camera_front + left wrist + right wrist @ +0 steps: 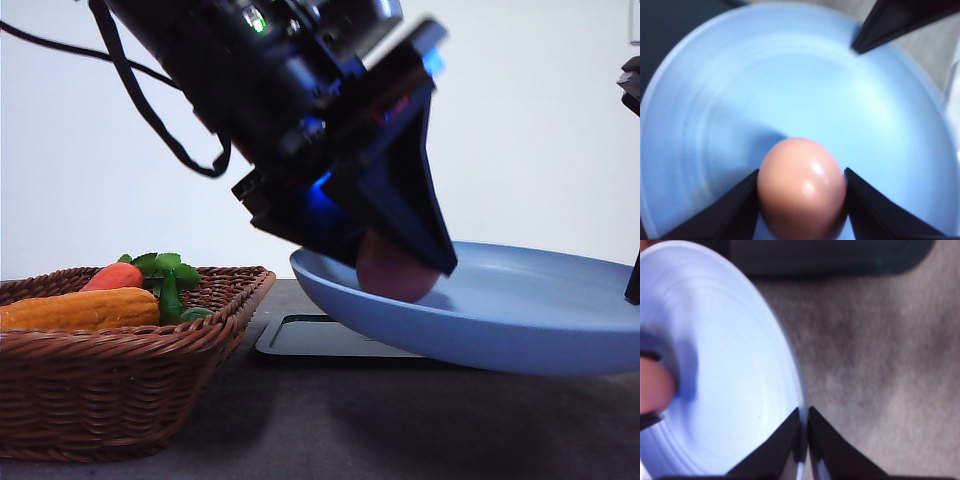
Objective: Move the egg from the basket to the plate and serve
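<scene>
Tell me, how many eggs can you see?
1. The egg sits between the left gripper fingers, down in the blue plate. More might hide in the basket, behind its rim.

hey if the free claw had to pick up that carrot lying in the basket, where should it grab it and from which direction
Probably the orange body of the carrot, near its middle, coming down from above. It lies on its side in the basket, whose sloping wicker walls likely block a sideways approach. Close the claw across the narrow width, away from the green leaves and the long orange vegetable lying beside it.
</scene>
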`<action>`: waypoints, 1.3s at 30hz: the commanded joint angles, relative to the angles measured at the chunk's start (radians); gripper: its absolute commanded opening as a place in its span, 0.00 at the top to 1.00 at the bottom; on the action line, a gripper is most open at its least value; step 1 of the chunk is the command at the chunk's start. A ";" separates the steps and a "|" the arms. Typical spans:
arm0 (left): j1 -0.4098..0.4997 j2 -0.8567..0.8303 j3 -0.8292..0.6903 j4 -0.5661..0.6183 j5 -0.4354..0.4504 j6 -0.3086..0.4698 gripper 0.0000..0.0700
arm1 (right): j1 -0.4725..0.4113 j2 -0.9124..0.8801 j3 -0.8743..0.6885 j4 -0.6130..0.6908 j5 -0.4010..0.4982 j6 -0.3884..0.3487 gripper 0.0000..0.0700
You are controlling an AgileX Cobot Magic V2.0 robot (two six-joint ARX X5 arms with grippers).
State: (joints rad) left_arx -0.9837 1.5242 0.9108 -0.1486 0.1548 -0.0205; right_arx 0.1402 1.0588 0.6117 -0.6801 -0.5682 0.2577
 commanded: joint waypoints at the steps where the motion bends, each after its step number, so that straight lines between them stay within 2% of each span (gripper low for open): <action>1: -0.014 0.016 0.014 0.015 -0.005 0.020 0.73 | 0.002 0.005 0.009 0.004 -0.010 -0.012 1.00; 3: -0.014 0.017 0.014 0.015 -0.005 0.020 0.68 | 0.002 0.005 0.009 0.003 -0.010 -0.011 1.00; 6: -0.014 0.017 0.014 0.015 -0.005 0.017 0.49 | 0.002 0.005 0.009 0.003 -0.010 -0.011 1.00; 8: -0.014 0.017 0.015 0.014 -0.005 0.016 0.44 | 0.002 0.005 0.009 0.002 -0.010 -0.010 1.00; 16: -0.011 -0.059 0.029 -0.017 -0.002 0.015 0.44 | -0.007 0.043 0.017 0.002 -0.010 0.010 1.00; 22: -0.004 -0.251 0.029 -0.069 -0.003 0.016 0.44 | -0.056 0.162 0.087 0.037 -0.010 -0.008 1.00; 28: 0.012 -0.484 0.029 -0.129 -0.010 0.016 0.44 | -0.098 0.344 0.230 0.060 -0.009 -0.030 1.00; 39: 0.017 -0.818 0.029 -0.273 -0.200 0.012 0.44 | -0.099 0.710 0.511 0.119 -0.008 -0.027 1.00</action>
State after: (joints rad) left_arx -0.9596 0.7102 0.9184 -0.4187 -0.0296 -0.0135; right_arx 0.0387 1.7407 1.0943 -0.5664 -0.5652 0.2356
